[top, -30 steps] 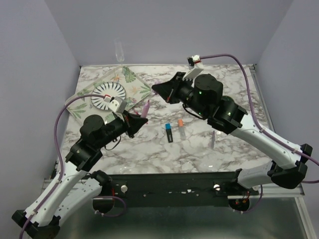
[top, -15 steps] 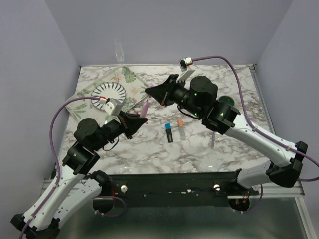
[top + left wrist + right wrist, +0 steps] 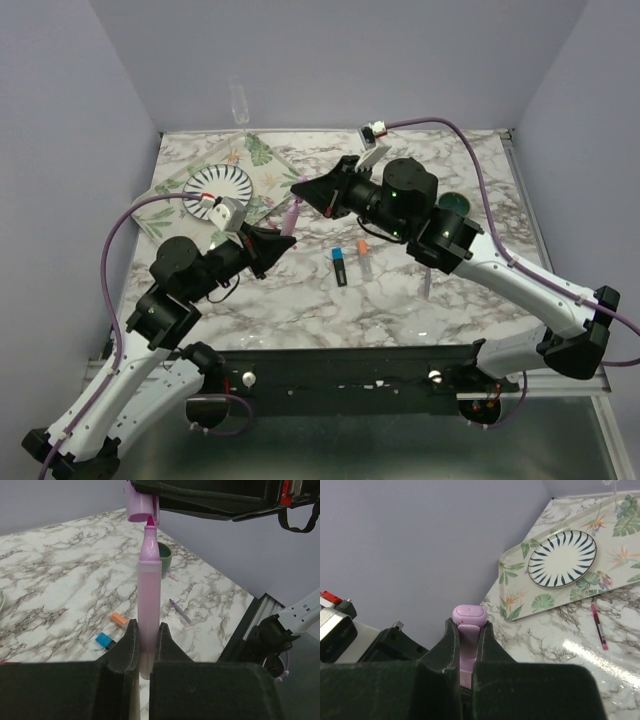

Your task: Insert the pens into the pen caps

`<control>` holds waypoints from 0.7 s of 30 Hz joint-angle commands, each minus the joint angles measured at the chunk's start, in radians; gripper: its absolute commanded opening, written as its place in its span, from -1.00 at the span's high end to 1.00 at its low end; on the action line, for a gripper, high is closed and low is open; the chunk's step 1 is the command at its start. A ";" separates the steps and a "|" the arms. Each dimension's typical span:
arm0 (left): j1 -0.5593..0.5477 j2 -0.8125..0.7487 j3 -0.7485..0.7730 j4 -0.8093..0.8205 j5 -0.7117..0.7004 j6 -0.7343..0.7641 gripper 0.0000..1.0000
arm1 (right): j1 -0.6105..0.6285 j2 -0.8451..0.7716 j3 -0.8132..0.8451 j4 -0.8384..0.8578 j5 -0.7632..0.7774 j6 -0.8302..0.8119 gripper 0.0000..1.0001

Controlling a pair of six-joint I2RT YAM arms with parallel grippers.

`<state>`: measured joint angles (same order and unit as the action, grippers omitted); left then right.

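My left gripper (image 3: 148, 630) is shut on a pink-purple pen (image 3: 149, 590), which stands up out of the jaws with its magenta tip on top. My right gripper (image 3: 469, 627) is shut on a light purple pen cap (image 3: 469, 615). Seen from the left wrist, the cap (image 3: 141, 507) hangs open end down with the pen tip right at its mouth. From above, the two grippers (image 3: 283, 238) (image 3: 303, 186) meet over the left middle of the table. A black pen with a blue end (image 3: 340, 266) and a grey pen with an orange end (image 3: 364, 257) lie on the marble.
A floral tray (image 3: 262, 160) with a striped plate (image 3: 217, 187) sits at the back left. A teal mug (image 3: 456, 205) stands behind the right arm. A thin purple pen (image 3: 426, 280) lies at the right, and a thin red pen (image 3: 599, 626) near the tray.
My right gripper has swung left and down with the cap, bringing it onto the pen's tip. The left arm shifted slightly, still holding the pen upright.
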<state>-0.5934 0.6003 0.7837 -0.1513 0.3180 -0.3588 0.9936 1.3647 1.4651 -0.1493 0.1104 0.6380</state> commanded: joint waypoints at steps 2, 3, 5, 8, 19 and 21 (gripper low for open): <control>-0.005 -0.005 -0.014 0.016 -0.007 0.011 1.00 | -0.003 -0.035 -0.046 0.034 -0.044 0.023 0.99; -0.005 -0.004 -0.015 0.016 -0.007 0.009 1.00 | -0.003 -0.033 -0.046 0.034 -0.051 0.025 0.99; -0.005 -0.004 -0.014 0.016 -0.010 0.009 1.00 | -0.001 -0.033 -0.058 0.034 -0.070 0.032 0.99; -0.005 -0.004 -0.012 0.013 -0.013 0.012 1.00 | -0.001 -0.036 -0.089 0.034 -0.077 0.034 0.99; -0.005 0.047 0.020 -0.016 -0.036 0.004 1.00 | 0.063 -0.044 -0.152 -0.030 0.029 -0.028 0.99; -0.005 0.059 0.034 -0.019 -0.049 0.000 1.00 | 0.074 -0.044 -0.172 -0.032 0.051 -0.020 0.99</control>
<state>-0.5934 0.6430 0.7757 -0.1806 0.3069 -0.3595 1.0176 1.3411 1.3563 -0.1268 0.1280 0.6285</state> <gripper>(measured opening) 0.093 0.096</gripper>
